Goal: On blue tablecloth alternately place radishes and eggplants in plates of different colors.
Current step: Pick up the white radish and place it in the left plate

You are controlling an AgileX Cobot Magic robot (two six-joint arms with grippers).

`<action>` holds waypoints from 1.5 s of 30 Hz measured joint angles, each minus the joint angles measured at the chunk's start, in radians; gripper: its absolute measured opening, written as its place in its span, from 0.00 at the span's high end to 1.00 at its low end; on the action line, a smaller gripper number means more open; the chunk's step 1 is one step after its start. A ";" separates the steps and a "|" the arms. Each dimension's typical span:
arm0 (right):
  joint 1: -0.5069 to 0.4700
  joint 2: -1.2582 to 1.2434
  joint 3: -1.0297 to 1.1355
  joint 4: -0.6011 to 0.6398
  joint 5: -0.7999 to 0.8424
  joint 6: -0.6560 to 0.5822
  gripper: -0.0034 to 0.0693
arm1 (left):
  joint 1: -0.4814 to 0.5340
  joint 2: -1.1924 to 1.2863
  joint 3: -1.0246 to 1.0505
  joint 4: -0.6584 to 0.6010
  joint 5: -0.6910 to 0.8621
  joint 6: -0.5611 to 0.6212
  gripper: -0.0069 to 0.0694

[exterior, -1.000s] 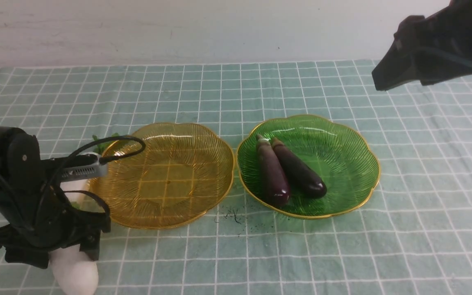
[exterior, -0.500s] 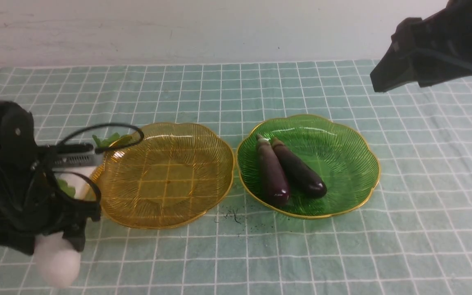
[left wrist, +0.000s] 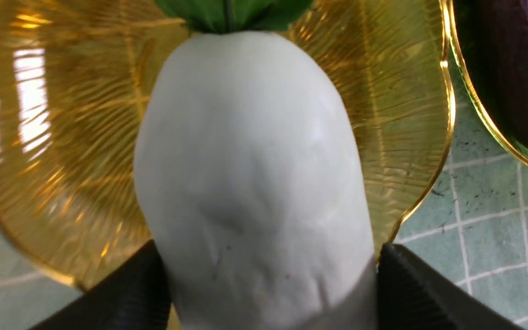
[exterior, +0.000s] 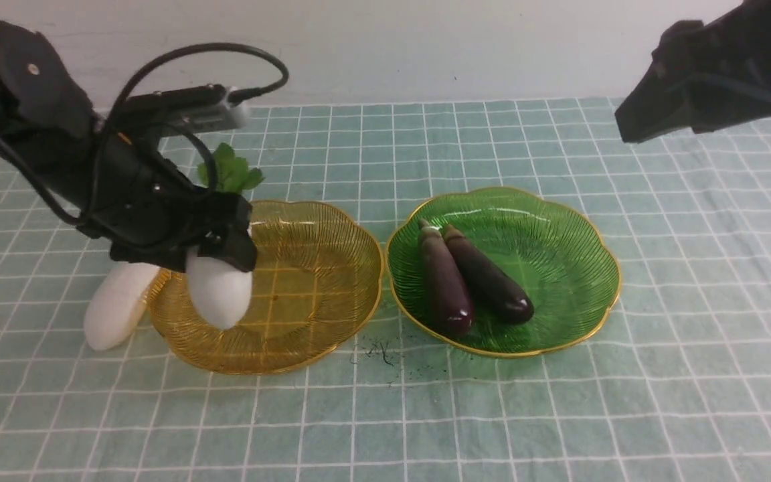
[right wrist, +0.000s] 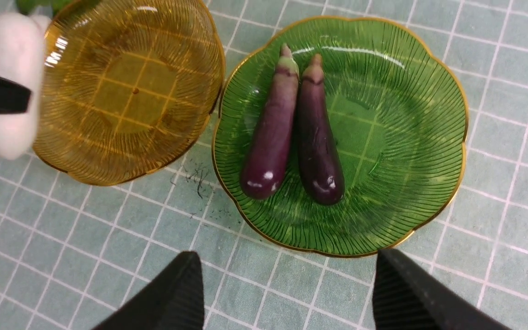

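Left hand (left wrist: 266, 261) lifted, clamped on radish (exterior: 219, 298) over amber plate (exterior: 322, 268); right hand (right wrist: 287, 259) apart

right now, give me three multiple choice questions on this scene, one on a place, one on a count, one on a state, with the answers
1. Of the amber plate and the green plate, the eggplants lie in: A the amber one; B the green one; C neither, they are on the cloth.
2. How many radishes show? A one; B three; C two.
3. The left gripper is: A shut on a radish; B open and empty; C shut on an eggplant.

Answers:
1 B, both purple eggplants rest side by side inside the green ribbing.
2 C, one is held and a second radish lies on the blue tablecloth beside the amber plate.
3 A, its fingers press both sides of the white radish above the amber plate.
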 joint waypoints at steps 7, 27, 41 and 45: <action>0.000 -0.216 0.051 0.004 0.000 0.000 0.47 | -0.055 0.162 -0.073 -0.009 -0.052 0.034 0.24; 0.000 -0.727 0.521 -0.161 0.012 -0.014 0.66 | -0.058 0.202 -0.257 0.061 0.066 0.033 0.20; 0.000 -0.728 0.529 -0.194 0.012 -0.014 0.66 | 0.174 0.134 -0.380 0.346 0.314 -0.099 0.91; 0.000 -0.728 0.529 -0.196 0.012 -0.015 0.66 | 0.283 0.110 -0.286 0.271 0.315 -0.102 0.91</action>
